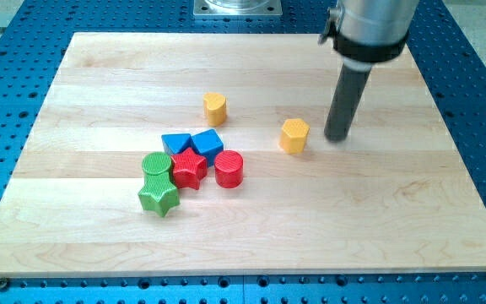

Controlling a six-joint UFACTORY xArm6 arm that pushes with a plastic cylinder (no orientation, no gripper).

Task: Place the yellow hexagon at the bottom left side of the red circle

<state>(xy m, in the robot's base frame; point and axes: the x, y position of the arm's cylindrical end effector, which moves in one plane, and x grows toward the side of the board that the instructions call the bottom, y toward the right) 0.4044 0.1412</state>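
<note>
Yellow hexagon block (294, 135), small, rigid, seemingly light plastic, sits on the wooden table (395, 219) up-right of the red circle block (229, 169), my tip (337, 136) just right; no claw fitted, push its right face.

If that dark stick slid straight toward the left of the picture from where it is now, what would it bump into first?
Most likely the yellow hexagon, which sits just to the view's left of my tip, with a small gap between them. Depth is hard to judge, so it might only clip the block's edge.
</note>
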